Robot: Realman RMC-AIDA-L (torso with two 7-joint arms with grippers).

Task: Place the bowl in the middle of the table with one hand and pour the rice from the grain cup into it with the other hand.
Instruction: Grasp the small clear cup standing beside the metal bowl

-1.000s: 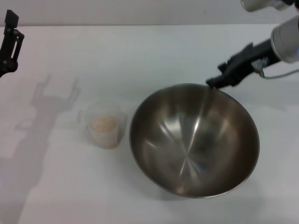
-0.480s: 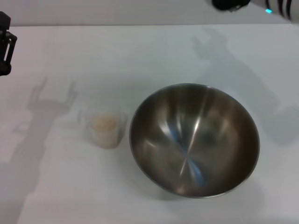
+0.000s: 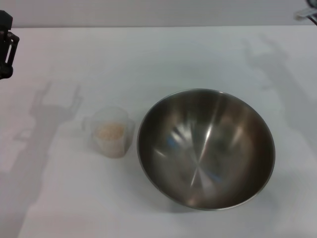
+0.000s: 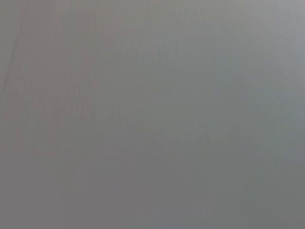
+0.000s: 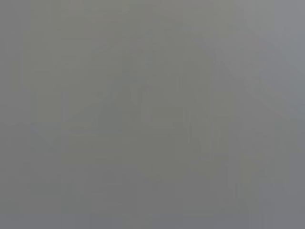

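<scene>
bowl (image 3: 205, 148): lower right of centre in head view, upright on table (image 3: 148, 59), empty
grain cup (image 3: 112, 132): just left of bowl, apart, upright
rice (image 3: 109, 131): inside cup
left gripper (image 3: 6, 44): upper left edge, fingers can't tell
right gripper: only a sliver at upper right corner

A shiny steel mixing bowl (image 3: 205, 148) sits upright and empty on the white desk (image 3: 148, 59). Just beside it stands the frosted grain cup (image 3: 110, 132), holding beige rice (image 3: 109, 131).
</scene>
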